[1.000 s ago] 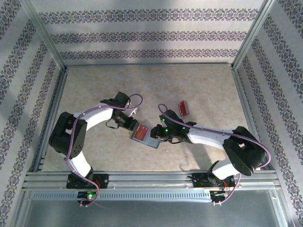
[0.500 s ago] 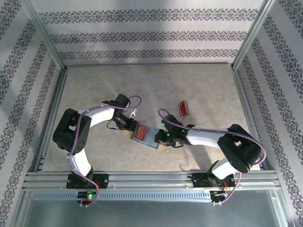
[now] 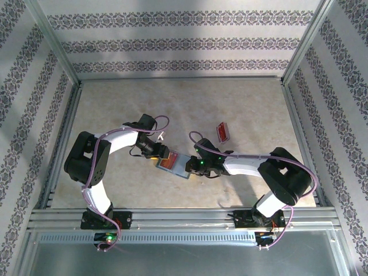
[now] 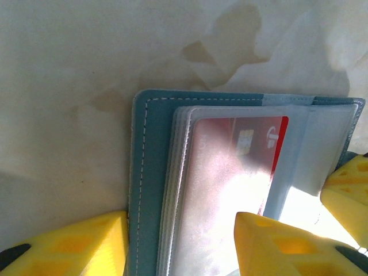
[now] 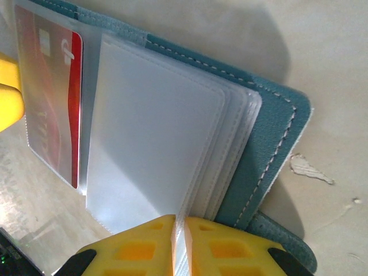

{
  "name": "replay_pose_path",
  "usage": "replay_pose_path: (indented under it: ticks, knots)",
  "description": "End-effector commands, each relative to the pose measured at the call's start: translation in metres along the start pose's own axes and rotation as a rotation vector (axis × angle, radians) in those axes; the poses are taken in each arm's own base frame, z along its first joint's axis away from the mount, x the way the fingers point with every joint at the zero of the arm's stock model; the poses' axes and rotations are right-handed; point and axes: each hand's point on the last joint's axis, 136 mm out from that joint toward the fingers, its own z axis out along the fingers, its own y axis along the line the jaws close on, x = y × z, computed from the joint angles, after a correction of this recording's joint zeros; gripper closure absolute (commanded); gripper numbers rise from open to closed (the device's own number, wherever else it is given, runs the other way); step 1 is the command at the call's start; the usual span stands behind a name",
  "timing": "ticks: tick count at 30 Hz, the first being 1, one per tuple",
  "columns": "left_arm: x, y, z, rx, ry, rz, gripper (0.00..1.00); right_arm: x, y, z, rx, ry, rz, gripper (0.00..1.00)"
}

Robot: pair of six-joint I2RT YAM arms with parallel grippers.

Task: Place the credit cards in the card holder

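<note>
Where patterned walls (image 3: 184,43) ring beige table (image 3: 190,103) | left hand (image 4: 172,247) open | right hand (image 5: 175,241) pinches card holder (image 5: 270,144)

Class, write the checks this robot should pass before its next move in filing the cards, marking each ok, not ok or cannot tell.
1. Card holder lies open: ok.
2. Right pincer is shut on a clear sleeve: ok.
3. That pinched sleeve is empty: cannot tell.
4. Red card sits inside a sleeve: ok.
5. Left pincer is open, straddling the holder's half: ok.
6. All cards filed: not ok, a loose card lies apart from the holder.
</note>
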Motion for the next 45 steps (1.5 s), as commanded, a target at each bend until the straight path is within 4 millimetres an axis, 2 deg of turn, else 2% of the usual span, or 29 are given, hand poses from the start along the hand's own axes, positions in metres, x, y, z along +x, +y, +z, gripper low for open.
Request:
replay_pose_path:
  ticks: [1, 5, 13, 20, 25, 29, 42, 45]
  knots:
    - [0.018, -0.029, 0.014, 0.167, 0.085, -0.030, 0.52, 0.009, -0.032, 0.011, 0.108, 0.032, 0.009, 0.83]
    - [0.011, -0.045, -0.001, 0.211, 0.059, -0.016, 0.55, 0.009, -0.032, 0.013, 0.109, 0.033, 0.008, 0.83]
    - [0.008, -0.070, -0.015, 0.328, 0.047, -0.045, 0.58, 0.008, -0.033, 0.012, 0.109, 0.040, 0.005, 0.83]
    - [0.009, -0.077, -0.006, 0.390, 0.073, -0.063, 0.59, 0.007, -0.035, 0.008, 0.109, 0.033, 0.005, 0.84]
    - [0.003, -0.105, -0.015, 0.528, 0.079, -0.058, 0.60, 0.007, -0.037, 0.007, 0.107, 0.022, 0.009, 0.84]
    - [0.007, -0.118, -0.017, 0.567, 0.087, -0.035, 0.60, 0.009, -0.039, 0.006, 0.105, 0.024, 0.013, 0.84]
    - [0.013, -0.090, 0.043, 0.462, 0.189, -0.061, 0.64, 0.006, -0.015, -0.023, -0.003, -0.039, -0.023, 0.84]
    - [0.017, -0.081, 0.054, 0.422, 0.210, -0.074, 0.66, 0.008, -0.016, -0.032, -0.022, -0.062, -0.019, 0.83]
